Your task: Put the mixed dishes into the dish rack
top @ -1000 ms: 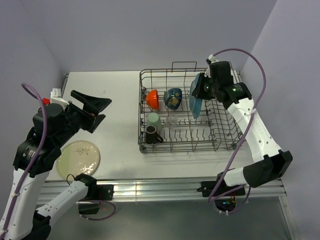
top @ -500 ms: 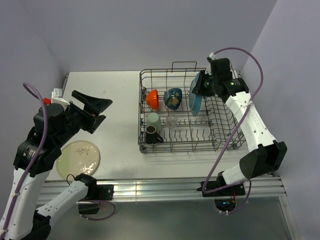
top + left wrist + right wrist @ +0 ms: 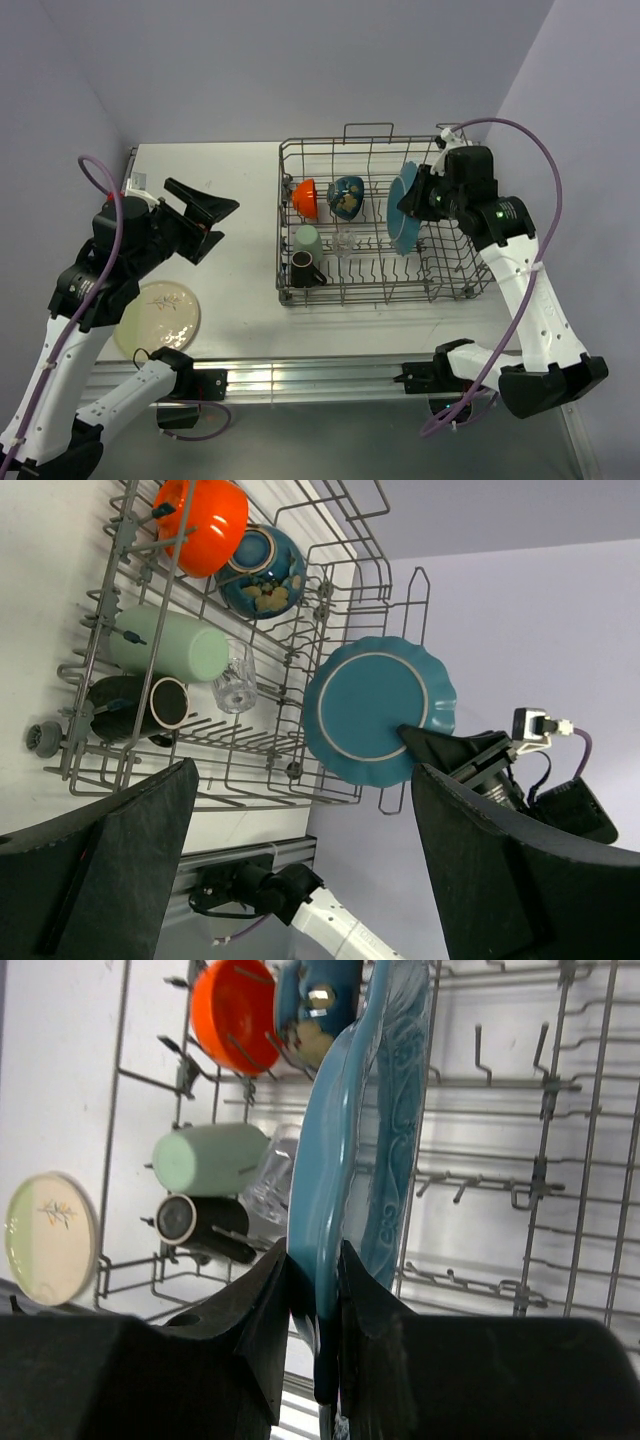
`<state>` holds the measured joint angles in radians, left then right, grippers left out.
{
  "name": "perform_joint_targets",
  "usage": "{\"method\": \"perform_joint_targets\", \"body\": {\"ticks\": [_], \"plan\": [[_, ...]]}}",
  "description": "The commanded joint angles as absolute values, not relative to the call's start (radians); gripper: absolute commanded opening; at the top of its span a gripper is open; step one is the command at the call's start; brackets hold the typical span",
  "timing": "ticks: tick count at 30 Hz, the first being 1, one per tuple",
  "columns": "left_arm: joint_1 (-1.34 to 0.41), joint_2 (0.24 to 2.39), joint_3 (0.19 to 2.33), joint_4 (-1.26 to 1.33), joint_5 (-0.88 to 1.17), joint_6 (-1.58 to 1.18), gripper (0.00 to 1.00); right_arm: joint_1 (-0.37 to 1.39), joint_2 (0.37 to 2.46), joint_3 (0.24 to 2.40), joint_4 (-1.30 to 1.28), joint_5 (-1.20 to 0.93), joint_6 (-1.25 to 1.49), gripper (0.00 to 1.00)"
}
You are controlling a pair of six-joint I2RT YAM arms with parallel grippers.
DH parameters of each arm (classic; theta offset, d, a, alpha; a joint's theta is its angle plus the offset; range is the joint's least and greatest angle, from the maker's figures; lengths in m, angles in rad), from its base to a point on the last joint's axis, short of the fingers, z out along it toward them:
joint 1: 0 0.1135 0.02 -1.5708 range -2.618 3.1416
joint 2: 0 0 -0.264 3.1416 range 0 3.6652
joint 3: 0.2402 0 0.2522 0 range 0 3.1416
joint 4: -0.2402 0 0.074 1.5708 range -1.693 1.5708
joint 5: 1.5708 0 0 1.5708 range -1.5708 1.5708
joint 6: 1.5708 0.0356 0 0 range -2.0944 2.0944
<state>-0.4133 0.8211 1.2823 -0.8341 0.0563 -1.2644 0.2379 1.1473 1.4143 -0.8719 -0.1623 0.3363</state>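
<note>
The grey wire dish rack (image 3: 284, 190) holds the orange bowl (image 3: 305, 197), blue bowl (image 3: 346, 196), pale green mug (image 3: 308, 241), dark brown mug (image 3: 303, 268) and small clear glass (image 3: 343, 243). My right gripper (image 3: 418, 200) is shut on the rim of the teal scalloped plate (image 3: 406, 208), holding it on edge over the rack's right half; its grip (image 3: 315, 1280) on the plate (image 3: 335, 1150) shows in the right wrist view. The cream plate (image 3: 157, 316) lies on the table at front left. My left gripper (image 3: 215, 222) is open and empty, above the table left of the rack.
The rack has raised wire handles (image 3: 368, 128) at its far side and rows of upright tines (image 3: 400, 265) in its right half. The table's front rail (image 3: 300, 375) runs below the rack. Walls close in on the left, back and right.
My right gripper has carried the teal plate a little to the right and nearer over the rack. My left gripper has shifted slightly right, still open.
</note>
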Motion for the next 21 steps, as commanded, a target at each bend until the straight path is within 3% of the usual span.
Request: {"method": "perform_joint_targets", "body": {"ticks": [1,21], "plan": [[-0.411,0.821,1.279,-0.778,0.090,-1.244,0.94,0.242,1.108,1.378,-0.762,-0.192,0.319,0.00],[-0.411,0.793,1.261,-0.788,0.083,-1.278,0.94,0.291,1.054,1.191,-0.723,-0.180,0.316,0.00]]}}
